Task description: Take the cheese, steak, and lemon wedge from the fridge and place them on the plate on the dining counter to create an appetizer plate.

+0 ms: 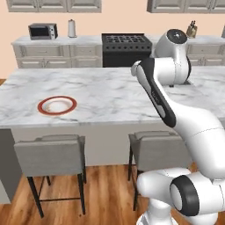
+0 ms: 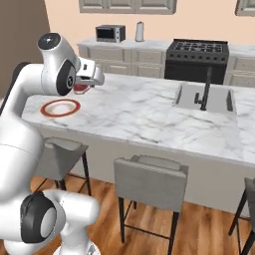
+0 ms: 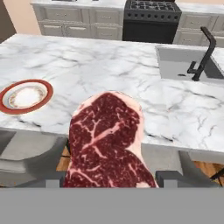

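Observation:
My gripper (image 2: 85,84) is shut on the steak (image 3: 107,140), a dark red marbled slab with a pale pink edge. In the hand view the meat looms close and sits between the fingertips. From the right base view the steak (image 2: 80,88) hangs under the hand, above the dining counter (image 2: 139,114) and just right of and beyond the plate (image 2: 60,107). The plate (image 1: 57,106) is white with a red-brown rim, lies empty near the counter's left end, and appears at the left in the hand view (image 3: 26,96). The cheese, lemon wedge and fridge are out of view.
An inset sink (image 2: 219,99) with a black faucet (image 2: 205,92) sits at the counter's right. Grey stools (image 1: 52,156) (image 1: 158,149) stand along the near side. Behind are wall counters, a black stove (image 1: 125,48) and a microwave (image 1: 42,30).

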Motion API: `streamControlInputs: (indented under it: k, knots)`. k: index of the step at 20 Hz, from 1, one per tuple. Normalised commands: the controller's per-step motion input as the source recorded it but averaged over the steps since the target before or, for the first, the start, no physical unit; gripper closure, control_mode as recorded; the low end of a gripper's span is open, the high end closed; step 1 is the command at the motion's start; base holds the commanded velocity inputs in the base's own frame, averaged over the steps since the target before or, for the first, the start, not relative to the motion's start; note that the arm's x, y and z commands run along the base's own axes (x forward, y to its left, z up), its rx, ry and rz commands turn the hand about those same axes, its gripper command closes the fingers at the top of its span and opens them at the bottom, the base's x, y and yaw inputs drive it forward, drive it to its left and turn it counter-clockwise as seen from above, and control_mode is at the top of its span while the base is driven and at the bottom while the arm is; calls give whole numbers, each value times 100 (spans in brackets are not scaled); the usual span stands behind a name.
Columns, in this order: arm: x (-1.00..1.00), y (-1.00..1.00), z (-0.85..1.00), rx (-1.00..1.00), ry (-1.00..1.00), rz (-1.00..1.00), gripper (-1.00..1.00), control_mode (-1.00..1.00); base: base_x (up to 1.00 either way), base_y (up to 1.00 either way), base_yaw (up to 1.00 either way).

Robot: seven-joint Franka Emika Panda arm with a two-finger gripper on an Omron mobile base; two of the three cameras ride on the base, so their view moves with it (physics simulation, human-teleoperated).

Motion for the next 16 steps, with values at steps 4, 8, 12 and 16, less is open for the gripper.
streamControlInputs:
  k: [4,8,12,16]
  knots:
    - [0,0,0,0,0,0,100,100,0,100,-22]
    - [0,0,0,0,0,0,100,100,17,100,-23]
    - [0,0,0,0,0,0,100,100,80,97,-24]
    - [0,0,0,0,0,0,100,100,100,57,-21]
